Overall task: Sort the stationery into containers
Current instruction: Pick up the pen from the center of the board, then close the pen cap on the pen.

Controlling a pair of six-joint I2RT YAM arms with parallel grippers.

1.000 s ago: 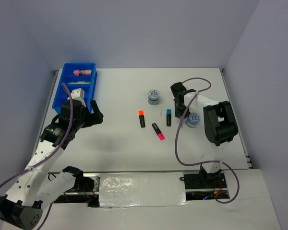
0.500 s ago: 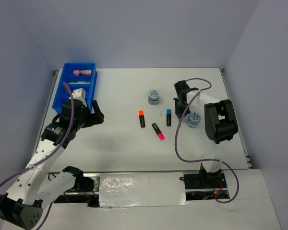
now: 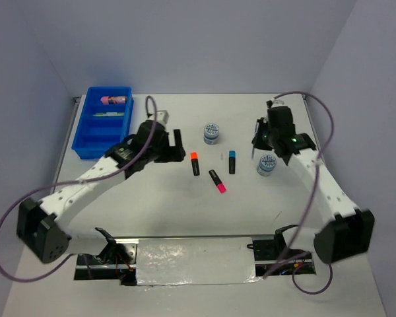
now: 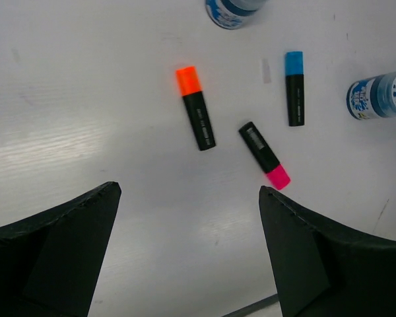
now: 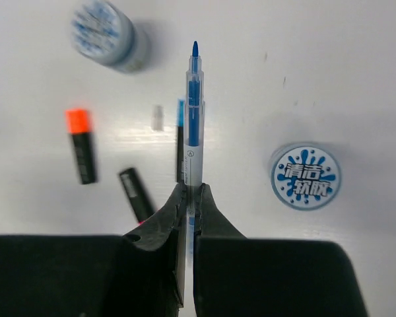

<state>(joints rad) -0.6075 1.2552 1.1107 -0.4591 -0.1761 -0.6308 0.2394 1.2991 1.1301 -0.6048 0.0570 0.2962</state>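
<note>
We find the right gripper [image 5: 190, 195] clenched on a thin blue pen [image 5: 193, 125], its tip projecting forward. The left gripper [image 4: 188, 191] stands spread wide above the orange-capped marker [image 4: 195, 107].

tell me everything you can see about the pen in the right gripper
The pen is thin, with a clear plastic-looking barrel, a blue core and a pointed blue tip. The right gripper has its jaws shut on its middle, so it sticks straight out beyond them. Nothing else appears to touch it.
</note>
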